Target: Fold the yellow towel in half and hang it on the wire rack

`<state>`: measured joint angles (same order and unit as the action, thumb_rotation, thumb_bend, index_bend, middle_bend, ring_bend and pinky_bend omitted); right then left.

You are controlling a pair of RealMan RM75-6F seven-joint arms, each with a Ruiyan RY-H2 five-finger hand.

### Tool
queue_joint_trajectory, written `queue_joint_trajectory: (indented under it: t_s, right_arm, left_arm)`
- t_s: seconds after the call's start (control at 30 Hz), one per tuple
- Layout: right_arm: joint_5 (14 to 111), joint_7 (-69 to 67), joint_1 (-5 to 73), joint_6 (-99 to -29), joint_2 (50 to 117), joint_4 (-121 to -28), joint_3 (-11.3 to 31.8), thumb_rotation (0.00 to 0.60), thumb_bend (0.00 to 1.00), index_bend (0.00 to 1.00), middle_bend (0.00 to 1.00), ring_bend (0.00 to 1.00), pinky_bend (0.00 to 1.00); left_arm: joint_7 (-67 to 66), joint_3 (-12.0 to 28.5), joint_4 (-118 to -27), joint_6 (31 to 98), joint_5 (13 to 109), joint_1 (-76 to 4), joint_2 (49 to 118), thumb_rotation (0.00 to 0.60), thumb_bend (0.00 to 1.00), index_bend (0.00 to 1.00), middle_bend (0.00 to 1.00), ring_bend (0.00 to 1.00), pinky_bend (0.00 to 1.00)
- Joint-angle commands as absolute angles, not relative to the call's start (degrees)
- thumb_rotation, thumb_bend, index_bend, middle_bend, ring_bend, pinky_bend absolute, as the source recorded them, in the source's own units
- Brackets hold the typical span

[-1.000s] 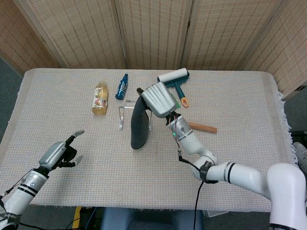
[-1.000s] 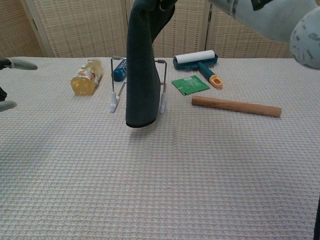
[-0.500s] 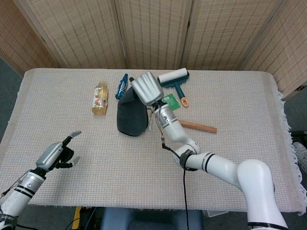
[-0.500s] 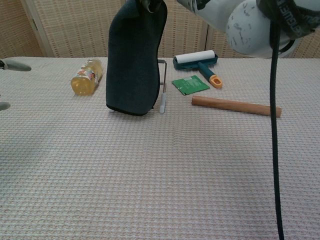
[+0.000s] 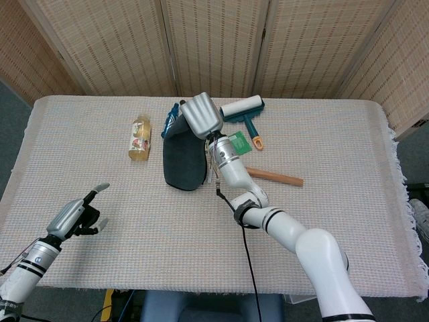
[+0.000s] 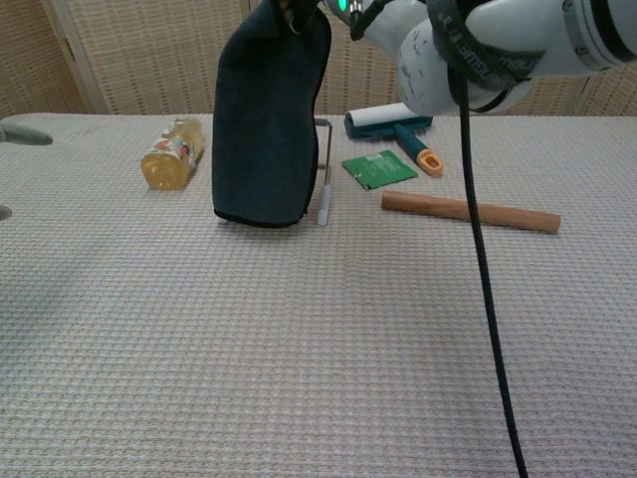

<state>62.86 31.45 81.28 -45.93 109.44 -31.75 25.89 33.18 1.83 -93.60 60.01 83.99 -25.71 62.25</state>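
Dark cloth, the towel (image 5: 183, 161), hung from the right hand (image 5: 201, 115), whose fingers were closed on its top edge above the rack (image 6: 323, 169). It draped straight down and hid most of the rack; only one wire upright and its white foot showed just right of the towel's edge in the chest view. The towel's rounded bottom edge reached the tabletop (image 5: 322, 221) or nearly so; contact could not be told.

Behind the towel lay a blue bottle (image 5: 170, 123), partly covered by it. A yellow bottle (image 5: 140, 137) lay on its side well to the left, apart from the towel. To the right sat a green packet (image 6: 379, 167) near the rack's foot, a lint roller (image 5: 243, 112) beyond it toward the far edge, and a wooden rod (image 5: 273, 176) lying at a slant.

The left hand (image 5: 74, 217) hovered low near the front left edge, holding nothing, fingers spread. The whole near half of the tabletop lay bare, as did the right side out to the fringe.
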Motion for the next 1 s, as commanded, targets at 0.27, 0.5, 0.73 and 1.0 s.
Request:
queue_joint_trajectory:
  t_s: [0.27,0.5,0.73,1.0]
  right_arm:
    - [61.6,26.4,85.8,-39.8,116.0,-19.2,26.3,0.6,0.43,0.2,0.93,1.0,1.0]
    - [61.5,25.4,85.6,-38.6,116.6,-17.1,26.0,0.6,0.39,0.0,0.92,1.0,1.0]
    - [62.6,22.4,82.0,-40.2,114.0,-20.7,24.8,0.6,0.39,0.0,0.91,1.0,1.0]
    - [64.5,20.6,72.6,-44.2,104.1,-37.4,21.8,0.6,0.39,0.0,0.89,1.0,1.0]
  left_arm:
    - [33.6,1.7,-92.8,59.8,83.4,-25.3,62.6,0.6,0.43,0.0,0.91,0.86,0.93]
    - [33.7,1.7,-92.5,59.7,83.4,-25.3,62.8,0.6,0.43,0.0,0.91,0.86,0.93]
    - [33.3,2.0,-92.5,60.1,83.4,-25.2,62.4,0.6,0.43,0.0,0.91,0.86,0.93]
    - [29.8,2.9,-92.0,61.4,82.3,-24.8,62.6,0.6,0.43,0.03,0.81,0.74,0.88]
